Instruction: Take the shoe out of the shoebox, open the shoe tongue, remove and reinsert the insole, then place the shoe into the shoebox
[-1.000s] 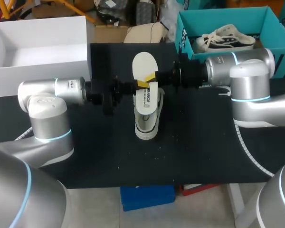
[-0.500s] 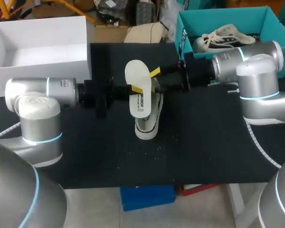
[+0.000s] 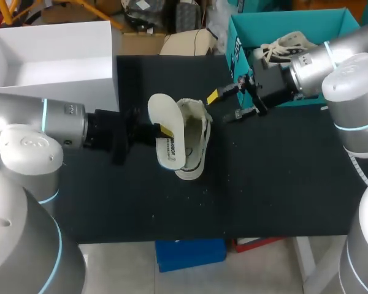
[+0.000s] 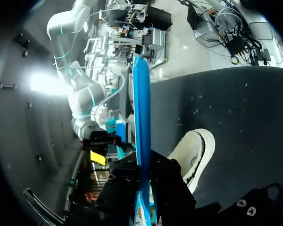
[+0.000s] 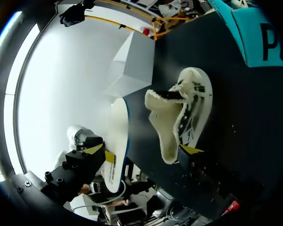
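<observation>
- Head view: the left gripper [image 3: 164, 130] is clamped on the insole [image 3: 159, 113] at about mid-length, holding it pale face up just beside the shoe [image 3: 193, 142], clear of the opening. That grip likely keeps the flat piece steerable for going back in.
- The shoe sits on the table [image 3: 264, 184], outside the shoebox [image 3: 245, 27], heel toward the near edge. Its tongue [image 5: 162, 117] is flared up and back, which leaves the mouth wide for the insole.
- The right gripper [image 3: 224, 105] stands spread and empty near the shoe's far end, between shoe and shoebox, apparently placed to steady the shoe or tongue.
- A second shoe [image 3: 288, 46] lies in the shoebox; a white box [image 3: 49, 61] stands at the table's far left corner.
- Insole: thin, foot-shaped and flexible-looking, pale on top; the left wrist view shows it edge-on as a blue strip [image 4: 141, 117] running out from between the fingers.
- Shoe: cream canvas upper with a soft, floppy tongue, and a smooth white rubber toe cap and sole.
- Table: matte black, speckled. Shoebox: teal card with straight walls.
</observation>
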Robot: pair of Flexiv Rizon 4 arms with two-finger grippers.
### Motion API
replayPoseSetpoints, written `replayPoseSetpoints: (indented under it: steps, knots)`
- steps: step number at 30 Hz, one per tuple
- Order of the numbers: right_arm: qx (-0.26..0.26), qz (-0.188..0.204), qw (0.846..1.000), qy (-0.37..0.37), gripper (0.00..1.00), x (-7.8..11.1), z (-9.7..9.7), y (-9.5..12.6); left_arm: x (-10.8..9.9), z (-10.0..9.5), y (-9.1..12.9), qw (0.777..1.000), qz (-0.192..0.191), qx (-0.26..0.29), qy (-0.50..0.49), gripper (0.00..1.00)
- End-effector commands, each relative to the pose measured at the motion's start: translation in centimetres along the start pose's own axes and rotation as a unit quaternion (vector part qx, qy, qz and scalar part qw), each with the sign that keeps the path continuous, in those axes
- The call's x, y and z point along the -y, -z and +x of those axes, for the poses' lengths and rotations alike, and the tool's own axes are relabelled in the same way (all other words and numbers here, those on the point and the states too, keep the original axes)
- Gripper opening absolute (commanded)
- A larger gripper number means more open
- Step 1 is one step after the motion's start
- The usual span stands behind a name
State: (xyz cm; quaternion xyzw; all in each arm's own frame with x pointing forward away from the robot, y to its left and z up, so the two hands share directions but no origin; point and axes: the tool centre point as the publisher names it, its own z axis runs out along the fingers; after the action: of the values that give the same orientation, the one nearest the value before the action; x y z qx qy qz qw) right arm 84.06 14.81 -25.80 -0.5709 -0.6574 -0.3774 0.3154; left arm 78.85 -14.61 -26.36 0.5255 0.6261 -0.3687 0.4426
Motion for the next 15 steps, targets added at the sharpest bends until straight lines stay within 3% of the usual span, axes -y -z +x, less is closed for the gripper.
replayPoseSetpoints:
  steps: [1, 12, 13, 15]
  knots:
    - [0.049, -0.005, 0.999, -0.001, 1.00, 0.55, 0.59, 0.33, 0.29, -0.12, 0.54, 1.000, -0.001, -0.016, 0.000, 0.00]
    - [0.049, -0.005, 0.999, -0.001, 1.00, 0.55, 0.59, 0.33, 0.29, -0.12, 0.54, 1.000, -0.001, -0.016, 0.000, 0.00]
    - [0.099, -0.002, 0.995, 0.025, 1.00, 0.53, 0.74, 0.31, 0.29, -0.12, 0.54, 1.000, -0.001, -0.016, 0.000, 0.00]
    - [0.121, -0.026, 0.991, 0.057, 1.00, 1.05, 0.62, 0.77, 0.29, -0.12, 0.54, 1.000, -0.001, -0.016, 0.000, 0.00]
